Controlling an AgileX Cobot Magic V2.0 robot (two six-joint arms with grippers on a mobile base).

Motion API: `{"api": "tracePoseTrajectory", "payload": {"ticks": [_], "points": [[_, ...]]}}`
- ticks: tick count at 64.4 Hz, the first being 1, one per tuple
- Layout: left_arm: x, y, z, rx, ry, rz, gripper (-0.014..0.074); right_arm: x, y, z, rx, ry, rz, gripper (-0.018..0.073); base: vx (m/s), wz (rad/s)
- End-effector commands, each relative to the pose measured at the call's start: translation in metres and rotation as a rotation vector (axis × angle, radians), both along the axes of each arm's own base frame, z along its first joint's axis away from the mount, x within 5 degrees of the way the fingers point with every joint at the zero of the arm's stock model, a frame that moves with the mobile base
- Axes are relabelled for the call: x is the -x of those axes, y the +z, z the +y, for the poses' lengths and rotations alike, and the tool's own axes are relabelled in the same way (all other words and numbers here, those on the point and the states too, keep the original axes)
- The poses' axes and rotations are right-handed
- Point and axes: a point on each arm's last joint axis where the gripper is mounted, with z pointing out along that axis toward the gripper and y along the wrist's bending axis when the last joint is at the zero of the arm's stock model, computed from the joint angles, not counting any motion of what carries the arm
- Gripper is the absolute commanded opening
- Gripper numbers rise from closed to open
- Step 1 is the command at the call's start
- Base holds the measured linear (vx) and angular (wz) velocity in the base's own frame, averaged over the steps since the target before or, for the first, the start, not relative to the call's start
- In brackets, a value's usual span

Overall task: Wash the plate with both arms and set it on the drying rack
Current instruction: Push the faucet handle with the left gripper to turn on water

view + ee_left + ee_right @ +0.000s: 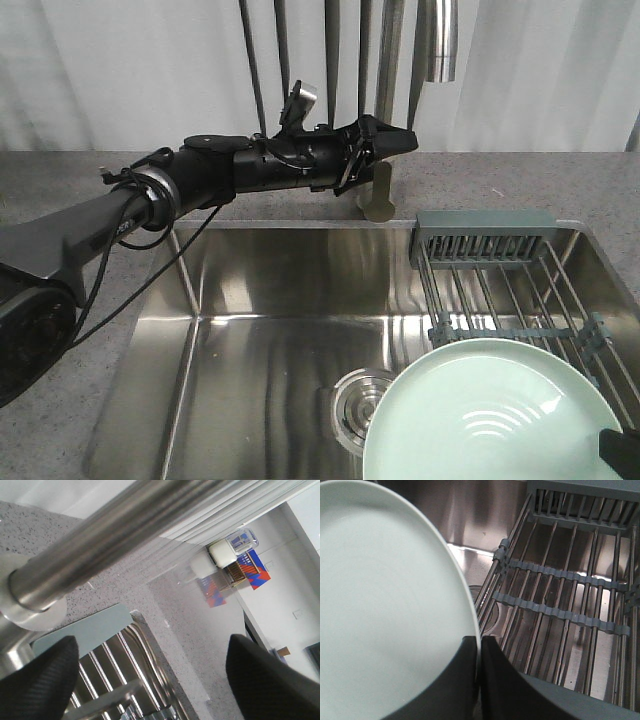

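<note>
Exterior front-facing view shows a steel sink (250,320) set in a grey speckled worktop (60,180), with pale curtains (100,70) hanging behind it. Over the sink's near right corner the plate (490,420) is held tilted. Its rim is pinched between the closed jaws of the right gripper (479,680). The drying rack (510,295) spans the sink's right side, just behind the plate. At the sink's back edge the left gripper (150,685) has its jaws spread wide beside the faucet stem (125,525).
</note>
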Motion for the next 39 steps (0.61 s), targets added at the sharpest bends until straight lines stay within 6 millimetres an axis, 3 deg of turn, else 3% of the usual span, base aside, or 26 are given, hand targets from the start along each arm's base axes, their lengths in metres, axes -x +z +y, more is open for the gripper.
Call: {"api": "tracePoseTrajectory", "payload": {"ticks": [1,28,39], "points": [[0.013,0.055,-0.002,0.149,-0.041,-0.054,0.0571,-0.004,0.014,0.0,-0.031,-0.013,-0.084,-0.0008,0.0,0.0],[0.039,0.055,-0.013,0.137,-0.307,-0.077,0.0565,-0.004,0.014,0.0,-0.031,-0.013,-0.084,-0.0008,0.0,0.0],[0.04,0.054,-0.012,0.13,-0.323,-0.053,0.0538,-0.004,0.014,0.0,-0.031,-0.013,-0.084,-0.0008,0.0,0.0]]}}
